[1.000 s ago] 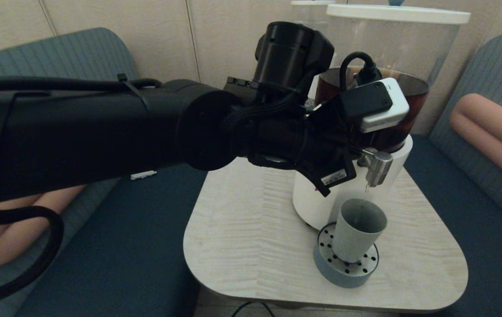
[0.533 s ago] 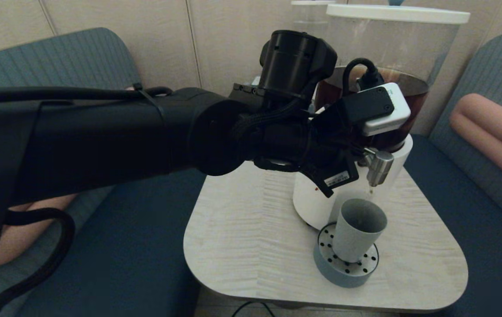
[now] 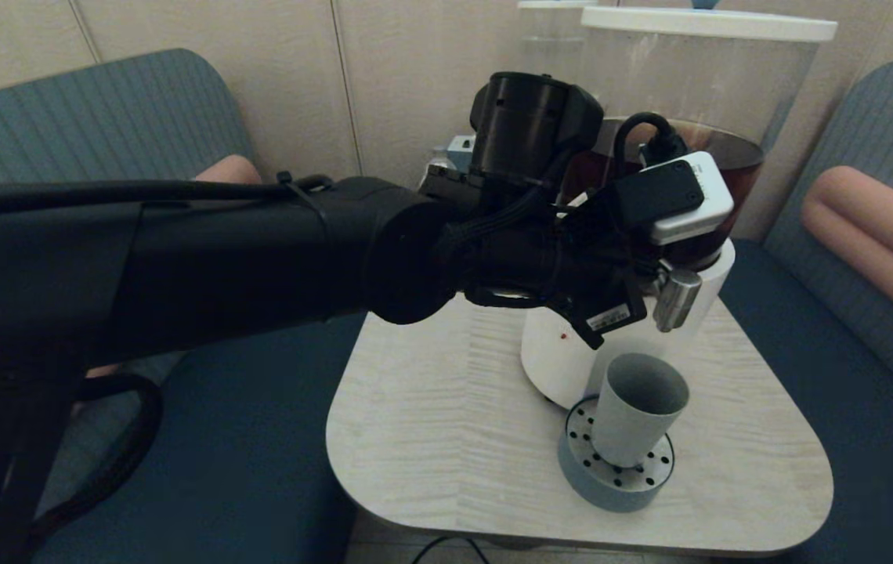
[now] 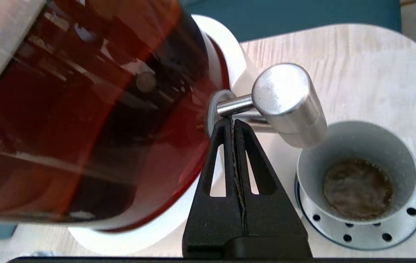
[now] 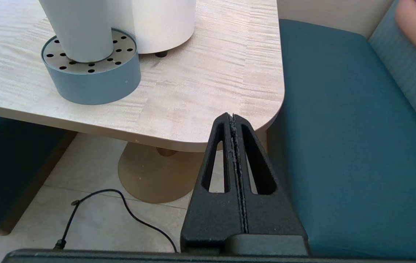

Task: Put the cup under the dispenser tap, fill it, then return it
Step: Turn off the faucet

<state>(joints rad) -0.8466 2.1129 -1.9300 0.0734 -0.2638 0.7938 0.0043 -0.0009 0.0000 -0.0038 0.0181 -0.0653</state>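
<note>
The grey-green cup (image 3: 636, 419) stands upright on a round perforated drip tray (image 3: 615, 474), right under the brushed-steel dispenser tap (image 3: 676, 299). Brown drink (image 4: 357, 188) lies in the cup's bottom. No stream runs from the tap's nozzle (image 4: 295, 106). My left gripper (image 4: 232, 120) is shut on nothing, its tips just below the tap's thin stem by the dark-drink dispenser (image 4: 84, 109). In the head view the left arm hides its fingers. My right gripper (image 5: 232, 116) is shut, parked low off the table's near right corner.
The pale wooden table (image 3: 446, 439) has rounded corners, with teal bench seats (image 3: 204, 470) on both sides. A second clear dispenser (image 3: 544, 31) stands behind. A black cable (image 5: 120, 204) lies on the floor by the table's pedestal (image 5: 149, 175).
My left arm has shifted slightly, keeping its wrist by the tap. The thin stream that ran into the cup a second ago has stopped. The cup has not moved.
</note>
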